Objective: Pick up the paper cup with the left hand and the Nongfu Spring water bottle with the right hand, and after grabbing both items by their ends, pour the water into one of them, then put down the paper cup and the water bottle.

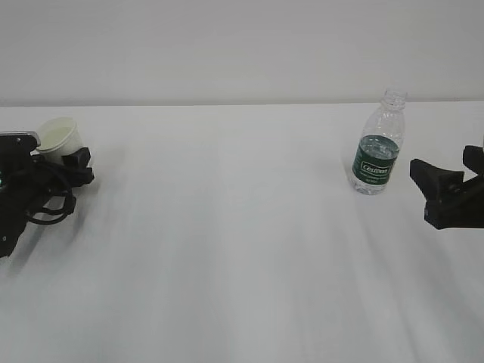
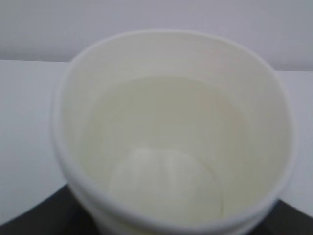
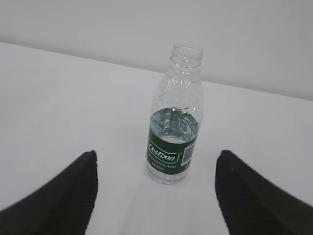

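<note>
On the far left of the exterior view, the left hand [image 1: 45, 178] sits low over the white table [image 1: 227, 249], and the paper cup [image 1: 58, 139] rests in its black pincer, tilted so that its mouth faces up and toward the camera. The pincer is clenched around the cup's lower part; only the rim and upper wall rise clear of the black fingers. Well apart on the right, the Cestbon water bottle [image 1: 377, 145] stands upright on the table with no cap on its neck, its dark green label low on the body. The right hand [image 1: 451, 194] enters from the right edge, its pincer near the bottle's right side but not touching it, with bare table between them.

From the left wrist, the paper cup [image 2: 171, 132] fills nearly the whole frame, mouth toward the lens, pale cream inside. Dark gripper parts show only at the bottom corners, beneath the cup. Whether any liquid lies in it cannot be told from the blur.

From the right wrist, the two black fingers [image 3: 58, 196] stand wide apart at the lower corners, released and holding nothing. The water bottle [image 3: 175, 117] stands ahead of them, centred on the gap yet beyond the tips. The water [image 3: 172, 128] reaches roughly halfway up it, just above the label.
</note>
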You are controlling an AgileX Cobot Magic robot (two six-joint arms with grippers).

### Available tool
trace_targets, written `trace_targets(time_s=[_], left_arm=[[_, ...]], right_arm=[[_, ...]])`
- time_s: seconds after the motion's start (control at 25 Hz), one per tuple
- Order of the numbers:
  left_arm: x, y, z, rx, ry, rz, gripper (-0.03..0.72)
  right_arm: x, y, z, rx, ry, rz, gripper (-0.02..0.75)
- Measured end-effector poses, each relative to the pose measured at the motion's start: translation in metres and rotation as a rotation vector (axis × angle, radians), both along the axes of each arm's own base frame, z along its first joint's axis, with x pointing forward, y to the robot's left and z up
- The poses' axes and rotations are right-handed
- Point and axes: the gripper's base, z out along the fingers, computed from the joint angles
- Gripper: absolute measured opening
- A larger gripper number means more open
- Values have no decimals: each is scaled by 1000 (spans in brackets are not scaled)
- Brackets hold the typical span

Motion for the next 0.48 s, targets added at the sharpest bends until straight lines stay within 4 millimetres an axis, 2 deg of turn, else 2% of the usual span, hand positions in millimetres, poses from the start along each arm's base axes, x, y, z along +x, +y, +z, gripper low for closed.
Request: trace_targets(time_s=[0.2, 0.48], left_arm=[[0, -1, 0, 6, -6, -23, 456], [-1, -4, 0, 15, -6, -58, 552]], right_arm=[[0, 0, 0, -3, 4, 3, 561], [0, 0, 0, -2, 4, 4, 561]])
